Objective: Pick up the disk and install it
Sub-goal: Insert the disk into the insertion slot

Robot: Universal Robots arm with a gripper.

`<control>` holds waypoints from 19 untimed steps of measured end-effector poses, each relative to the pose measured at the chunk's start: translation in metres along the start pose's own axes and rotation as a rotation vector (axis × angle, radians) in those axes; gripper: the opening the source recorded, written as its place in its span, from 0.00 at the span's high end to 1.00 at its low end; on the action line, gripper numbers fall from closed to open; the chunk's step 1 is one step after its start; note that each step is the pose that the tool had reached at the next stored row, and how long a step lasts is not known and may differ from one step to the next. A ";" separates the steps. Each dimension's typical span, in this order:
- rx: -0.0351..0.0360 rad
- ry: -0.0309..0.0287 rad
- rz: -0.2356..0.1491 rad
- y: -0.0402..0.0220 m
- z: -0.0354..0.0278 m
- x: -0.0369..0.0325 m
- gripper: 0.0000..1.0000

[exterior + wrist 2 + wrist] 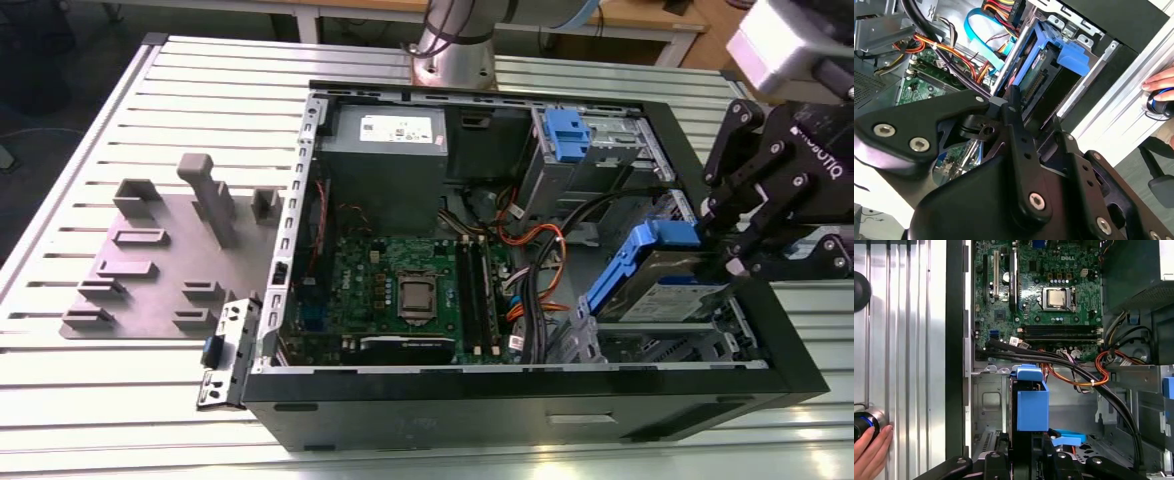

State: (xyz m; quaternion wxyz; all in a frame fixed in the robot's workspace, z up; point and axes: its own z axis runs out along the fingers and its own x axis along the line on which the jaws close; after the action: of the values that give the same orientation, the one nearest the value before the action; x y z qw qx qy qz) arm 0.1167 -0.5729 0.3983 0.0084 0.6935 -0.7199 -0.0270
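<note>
Exterior view: fingers (pixel 742 262) clench the tilted disk (pixel 663 297) at the case's (pixel 467 410) four o'clock. Stiff, dense, probably shock-sensitive; its blue rails (pixel 619 273) look the safest hold.

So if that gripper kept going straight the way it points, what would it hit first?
Most likely the drive bay below: the blue-railed disk is already held in the gripper, tilted inside the computer case.

bright, even room light; soft glare on the ribbed table (pixel 80 150); deep shadow inside the computer case (pixel 467 400).
</note>
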 end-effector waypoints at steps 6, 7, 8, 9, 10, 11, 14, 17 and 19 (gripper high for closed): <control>0.0000 0.0002 0.000 -0.0005 0.0108 0.0003 0.65; 0.0000 0.0000 0.000 -0.0006 0.0127 0.0003 0.65; 0.0000 0.0000 0.000 -0.0007 0.0145 0.0004 0.65; 0.0000 0.0000 0.000 -0.0008 0.0163 0.0004 0.65; 0.0000 0.0000 0.000 -0.0010 0.0198 0.0005 0.65; 0.0000 0.0001 0.000 -0.0012 0.0235 0.0006 0.65; -0.0001 0.0007 0.000 -0.0015 0.0289 0.0007 0.65; -0.0001 0.0013 0.000 -0.0017 0.0344 0.0009 0.65; -0.0002 0.0019 0.000 -0.0019 0.0381 0.0009 0.65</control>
State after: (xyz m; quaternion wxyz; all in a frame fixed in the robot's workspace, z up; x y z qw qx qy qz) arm 0.1167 -0.5729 0.3602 0.0091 0.6935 -0.7199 -0.0264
